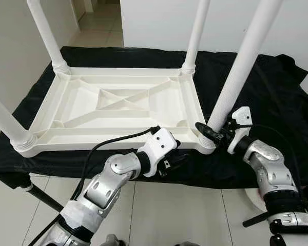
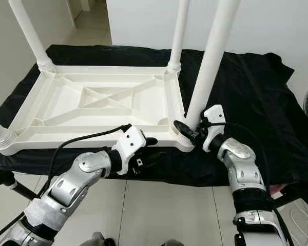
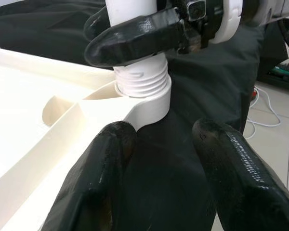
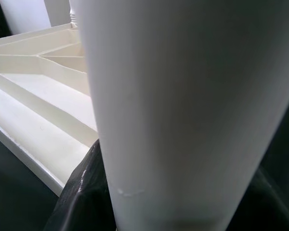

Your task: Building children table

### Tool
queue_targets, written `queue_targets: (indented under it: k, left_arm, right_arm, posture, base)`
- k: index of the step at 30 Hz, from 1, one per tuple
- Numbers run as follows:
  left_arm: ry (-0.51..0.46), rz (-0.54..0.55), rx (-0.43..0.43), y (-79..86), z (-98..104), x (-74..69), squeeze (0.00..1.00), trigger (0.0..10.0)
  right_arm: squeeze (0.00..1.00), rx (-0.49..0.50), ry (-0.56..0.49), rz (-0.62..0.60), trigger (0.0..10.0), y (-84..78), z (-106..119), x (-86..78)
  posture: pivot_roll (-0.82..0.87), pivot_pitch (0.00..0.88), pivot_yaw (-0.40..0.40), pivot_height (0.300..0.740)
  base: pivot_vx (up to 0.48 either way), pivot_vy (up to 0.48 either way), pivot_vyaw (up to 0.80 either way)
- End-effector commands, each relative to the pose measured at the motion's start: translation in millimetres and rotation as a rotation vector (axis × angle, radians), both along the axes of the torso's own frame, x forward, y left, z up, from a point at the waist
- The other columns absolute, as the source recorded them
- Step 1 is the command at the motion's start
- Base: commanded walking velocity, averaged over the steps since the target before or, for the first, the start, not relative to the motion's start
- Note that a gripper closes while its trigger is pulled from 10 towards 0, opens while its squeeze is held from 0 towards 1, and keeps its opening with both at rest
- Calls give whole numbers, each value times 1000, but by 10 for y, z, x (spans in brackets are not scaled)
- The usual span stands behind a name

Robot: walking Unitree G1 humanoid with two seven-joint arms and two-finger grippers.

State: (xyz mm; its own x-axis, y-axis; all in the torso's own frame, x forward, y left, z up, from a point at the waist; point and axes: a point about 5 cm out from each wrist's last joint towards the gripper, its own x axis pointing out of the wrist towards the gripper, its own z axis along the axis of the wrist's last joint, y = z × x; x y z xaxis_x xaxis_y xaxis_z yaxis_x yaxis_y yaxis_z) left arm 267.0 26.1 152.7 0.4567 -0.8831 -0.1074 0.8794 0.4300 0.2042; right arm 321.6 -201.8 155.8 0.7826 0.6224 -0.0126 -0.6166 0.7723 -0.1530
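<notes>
Black-draped surface point(image 1: 277, 92) fills mid frame. White children's table point(image 1: 118, 107) lies upside down on it, four legs up. Right gripper point(image 1: 213, 134) clenched around near-right leg point(image 1: 241, 66) just above its threaded socket, lower right of centre. Left gripper point(image 1: 170, 160) released, fingers point(image 3: 106, 163) spread, at table's front edge beside that corner.

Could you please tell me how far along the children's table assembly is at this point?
Nearly done, it seems. The white plastic tabletop lies upside down on the black cloth with all four white legs standing in their corner sockets. In hand: the right gripper clasps the near-right white leg at its base, where threads show above the socket. The left gripper is open beside that corner. Left: seating this leg fully, then turning the table upright.
</notes>
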Motion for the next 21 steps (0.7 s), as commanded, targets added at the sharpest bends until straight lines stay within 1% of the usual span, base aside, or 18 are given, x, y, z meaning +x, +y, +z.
queue_targets:
  k: [1,2,3,5,6,7,9,11,12,14,17,18,20,21]
  left_arm:
    - [21,8,18,33,-70,7,0,10000]
    - [24,16,11,30,-81,11,0,10000]
    - [27,27,4,23,-98,20,0,10000]
    - [29,33,0,18,-110,26,0,10000]
    - [36,37,-8,-10,-160,16,0,10000]
    - [36,37,-8,-10,-160,16,0,10000]
    - [44,30,-15,-21,-185,-4,0,10000]
    - [44,30,-15,-21,-185,-4,0,10000]
    - [48,27,-20,-21,-191,-12,0,10000]
    - [51,17,-15,-13,-221,-33,0,10000]
    - [54,11,-15,4,-235,-45,0,10000]
    - [55,10,-16,16,-234,-44,0,10000]
    - [55,10,-16,16,-234,-44,0,10000]
    - [54,9,-18,23,-236,-42,0,10000]
  right_arm:
    - [0,3,16,1,0,33,-55,-2]
    - [0,12,14,-6,1804,46,-62,-1]
    - [0,18,13,-21,8588,57,-72,0]
    - [0,21,11,-31,8588,62,-80,2]
    - [0,40,7,-79,10000,78,-77,5]
    - [0,40,7,-79,10000,78,-77,5]
    - [0,41,-11,-118,10000,95,-67,6]
    - [0,41,-11,-118,10000,95,-67,6]
    - [0,44,-12,-143,10000,108,-66,7]
    - [0,65,-29,-178,10000,205,-43,-24]
    - [0,90,-58,-191,10000,346,17,-67]
    - [0,101,-69,-217,10000,392,51,-65]
    - [0,101,-69,-217,10000,392,51,-65]
    - [0,109,-76,-238,10000,420,74,-64]
  posture:
    - [-117,39,21,740]
    - [-117,39,21,740]
    - [-118,40,22,740]
    - [-118,40,22,740]
    - [-121,42,23,740]
    - [-121,42,23,740]
    - [-124,43,24,740]
    - [-124,43,24,740]
    - [-123,43,24,740]
    - [-124,46,25,740]
    - [-127,51,26,740]
    - [-127,51,26,740]
    - [-127,51,26,740]
    - [-127,51,26,740]
  base:
    - [0,0,0]
    - [0,0,0]
    - [0,0,0]
    - [0,0,0]
    - [0,0,0]
    - [0,0,0]
    - [0,0,0]
    - [0,0,0]
    - [0,0,0]
    - [0,0,0]
    - [0,0,0]
    - [0,0,0]
    - [0,0,0]
    - [0,0,0]
